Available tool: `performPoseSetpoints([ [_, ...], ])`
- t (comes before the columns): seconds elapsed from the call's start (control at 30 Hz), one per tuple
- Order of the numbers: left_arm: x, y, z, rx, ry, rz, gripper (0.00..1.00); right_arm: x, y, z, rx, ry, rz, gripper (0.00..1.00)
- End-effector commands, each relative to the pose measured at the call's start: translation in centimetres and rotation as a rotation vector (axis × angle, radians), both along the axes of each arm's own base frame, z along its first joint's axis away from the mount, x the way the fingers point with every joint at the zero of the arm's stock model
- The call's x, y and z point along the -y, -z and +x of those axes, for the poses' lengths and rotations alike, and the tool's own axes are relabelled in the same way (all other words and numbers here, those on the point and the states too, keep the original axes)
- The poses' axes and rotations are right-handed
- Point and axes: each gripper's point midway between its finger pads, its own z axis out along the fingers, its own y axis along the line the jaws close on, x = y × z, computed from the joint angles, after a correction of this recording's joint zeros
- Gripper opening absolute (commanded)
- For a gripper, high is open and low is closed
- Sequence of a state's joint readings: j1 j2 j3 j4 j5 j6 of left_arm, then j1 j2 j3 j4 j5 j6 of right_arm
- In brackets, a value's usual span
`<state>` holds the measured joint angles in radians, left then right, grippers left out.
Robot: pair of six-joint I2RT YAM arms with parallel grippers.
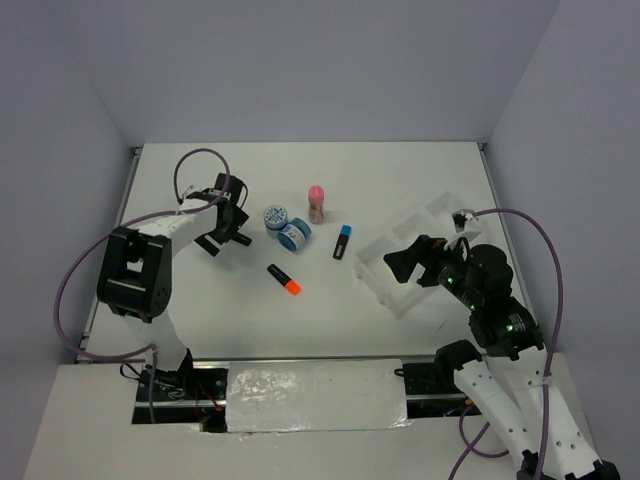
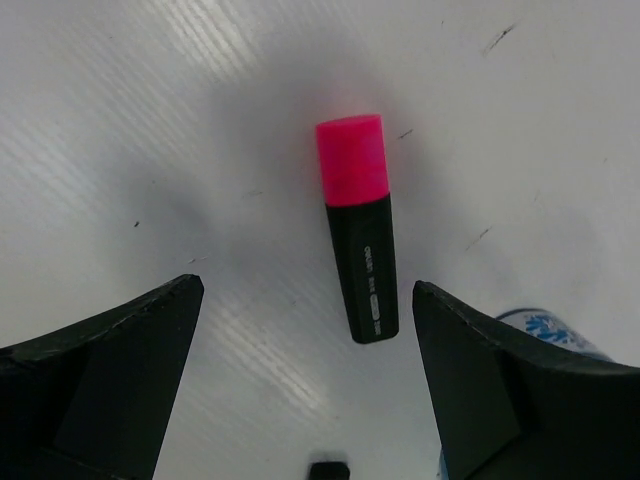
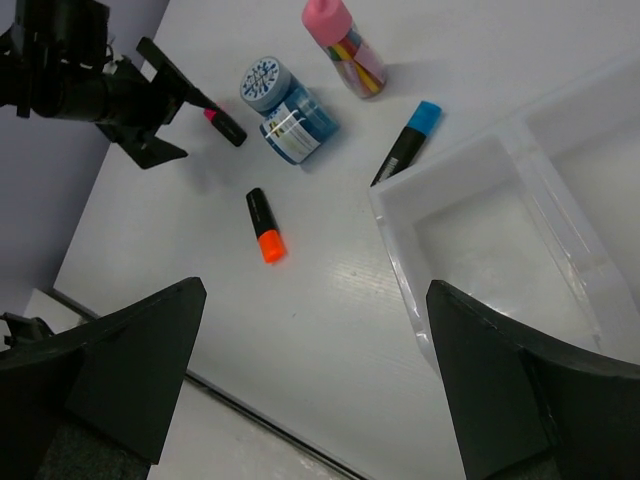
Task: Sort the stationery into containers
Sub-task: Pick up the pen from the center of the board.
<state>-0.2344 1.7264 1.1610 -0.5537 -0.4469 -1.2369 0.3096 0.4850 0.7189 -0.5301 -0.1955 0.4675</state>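
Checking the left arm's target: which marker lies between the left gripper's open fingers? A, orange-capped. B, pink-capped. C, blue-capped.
B: the left wrist view shows the pink-capped marker lying flat, ungrasped, inside the wide-open left gripper.

Bare table (image 2: 150, 140) flanks the pink marker (image 2: 356, 235) — a patterned disc (image 2: 545, 328) crowds one side.

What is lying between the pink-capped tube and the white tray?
The blue-capped marker lies between the tube and the tray. Both the top view and the right wrist view show it.
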Motion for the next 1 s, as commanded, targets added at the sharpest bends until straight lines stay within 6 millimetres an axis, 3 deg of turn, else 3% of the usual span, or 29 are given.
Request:
performPoseSetpoints([
  [0.0,0.3,0.2,2.0,0.008,-0.045,0.004,0.99,-0.7,-0.4,0.5,0.044,-0.042,-0.009,1.00],
  [0.13,0.6,1.9,3.8,-0.048,-0.043,0.031,0.99,-1.2,0.0,0.6,0.051,-0.074,-0.001,1.00],
  [0.43,0.4,4.7,1.7,-0.124,-0.051,0.049,0.86,-1.5,0.8,1.3,0.041,-0.075,-0.005,1.00],
  [0.5,0.5,5.6,1.2,-0.152,-0.037,0.049,0.75,-1.6,0.7,1.3,0.041,-0.080,0.003,1.00],
  [0.53,0.4,5.9,0.8,-0.165,-0.047,0.046,0.50,-1.7,0.7,1.2,0.042,-0.086,0.005,1.00],
  [0.7,0.1,6.0,-0.9,-0.166,-0.042,0.041,0.40,-1.3,0.4,1.0,0.054,-0.070,-0.006,1.00],
  [0.77,0.0,5.7,-1.6,-0.167,-0.034,0.041,0.22,-1.1,0.2,1.0,0.062,-0.063,-0.004,1.00],
  [0.8,0.0,5.3,-1.4,-0.146,-0.020,0.038,0.05,-1.2,0.1,0.9,0.066,-0.068,-0.002,1.00],
  [0.83,0.1,5.0,-1.4,-0.128,-0.005,0.034,0.00,-1.2,0.0,0.9,0.069,-0.066,-0.001,1.00],
  [0.93,0.1,2.3,-2.5,-0.045,0.013,0.024,0.00,-1.1,0.2,0.9,0.065,-0.067,-0.005,1.00],
  [0.97,0.2,0.1,-2.8,0.020,0.028,0.042,0.00,-1.2,0.2,0.9,0.063,-0.070,-0.007,1.00],
])
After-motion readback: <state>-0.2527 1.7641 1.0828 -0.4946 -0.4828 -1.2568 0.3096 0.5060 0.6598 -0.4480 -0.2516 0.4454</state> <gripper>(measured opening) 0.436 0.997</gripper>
